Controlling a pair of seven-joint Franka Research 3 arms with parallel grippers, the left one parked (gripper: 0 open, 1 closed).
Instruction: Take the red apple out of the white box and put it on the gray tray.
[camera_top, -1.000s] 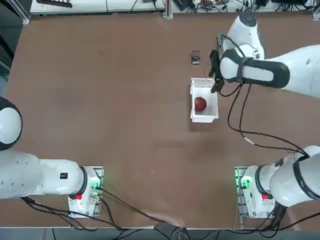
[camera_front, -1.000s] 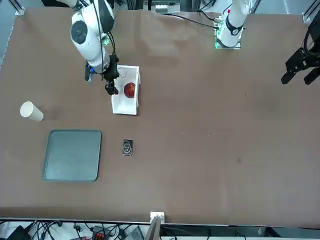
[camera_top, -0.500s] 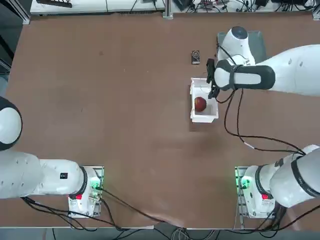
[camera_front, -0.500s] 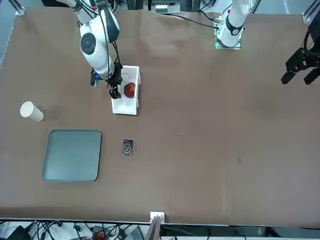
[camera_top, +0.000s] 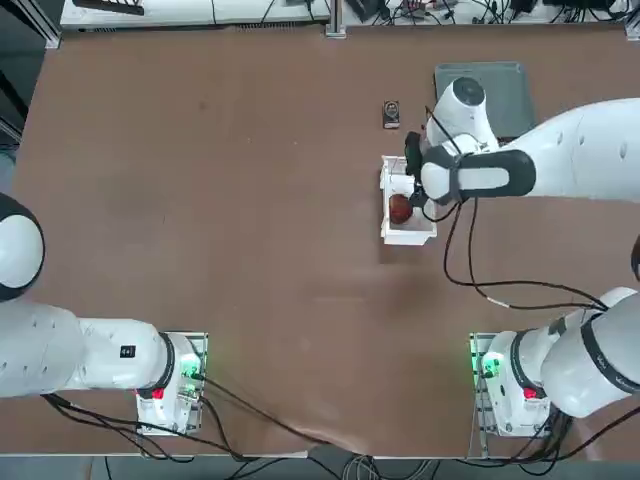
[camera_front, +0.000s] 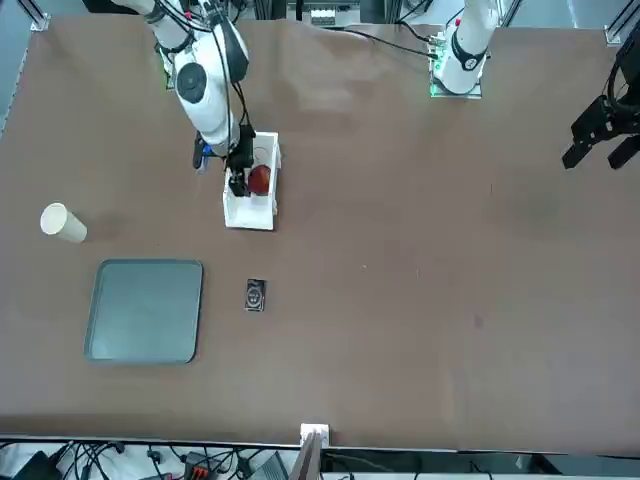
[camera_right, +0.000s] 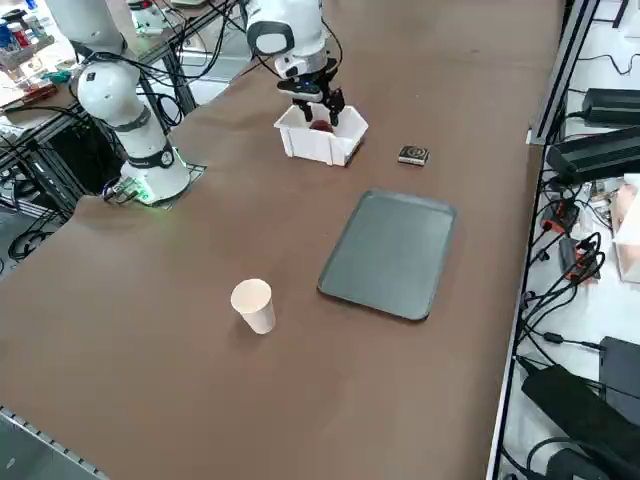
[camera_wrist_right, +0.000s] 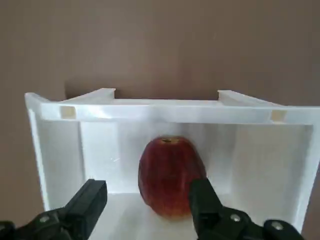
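Observation:
The red apple (camera_wrist_right: 169, 172) lies inside the white box (camera_wrist_right: 165, 110), near its middle. My right gripper (camera_wrist_right: 146, 202) is open and hangs over the box just short of the apple, with one fingertip (camera_wrist_right: 204, 199) overlapping the fruit's side. In the top view the gripper (camera_top: 409, 192) covers part of the apple (camera_top: 398, 210) and the box (camera_top: 407, 236). From the front, the gripper (camera_front: 238, 182) stands beside the apple (camera_front: 261, 179) in the box (camera_front: 248, 214). The gray tray (camera_front: 145, 310) is flat on the table, apart from the box, and bare; it also shows from the side as the tray (camera_right: 390, 253).
A small white cup (camera_front: 62, 223) stands left of the tray in the front view. A small black item (camera_front: 255, 295) lies right of the tray in that view. Cables hang from the right arm (camera_top: 520, 165), which partly hides the tray (camera_top: 507, 88) from above.
My right gripper has moved from outside the box's edge to over the box and come down toward the apple. The apple and box have not shifted.

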